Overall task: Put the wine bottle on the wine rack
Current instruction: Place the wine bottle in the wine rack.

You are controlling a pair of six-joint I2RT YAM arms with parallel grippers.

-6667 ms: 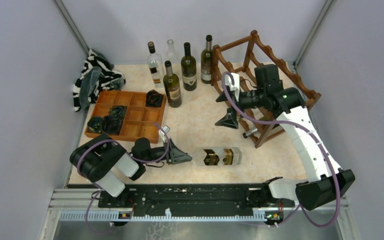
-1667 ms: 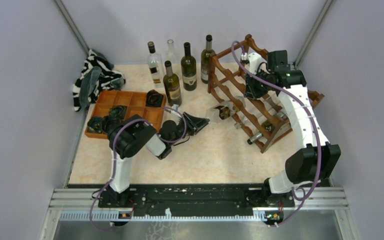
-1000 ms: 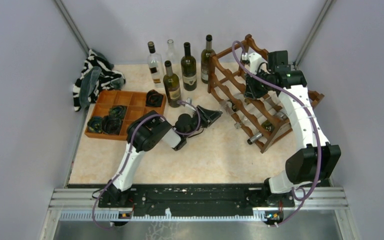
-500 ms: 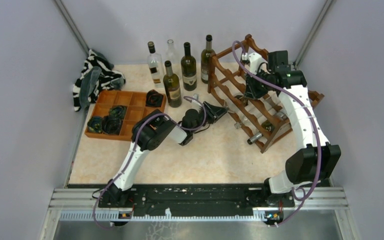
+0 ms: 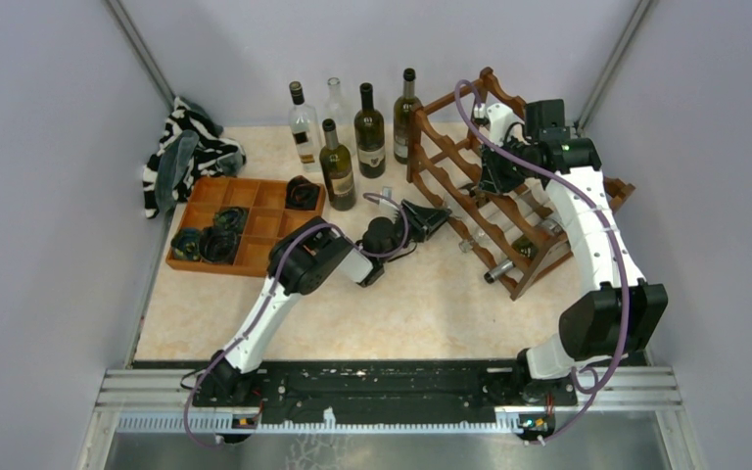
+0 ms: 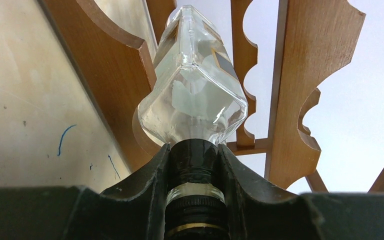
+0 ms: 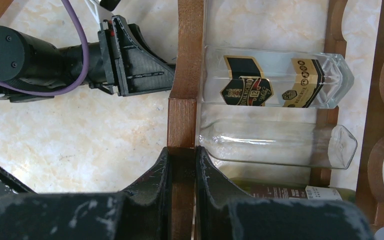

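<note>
Left wrist: left gripper [image 6: 195, 165] pinches the wine bottle [image 6: 192, 100] neck, right gripper [image 7: 181, 170] clamps the wine rack [image 7: 185, 75] — retreating unopened, I'd drag it out.

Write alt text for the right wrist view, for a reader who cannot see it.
The right gripper clamps its fingers on a wooden rail of the wine rack. Past the rail, the wine bottle with black and gold labels lies in the rack, the left gripper at its neck end; a clear unlabelled bottle lies beside it.
</note>
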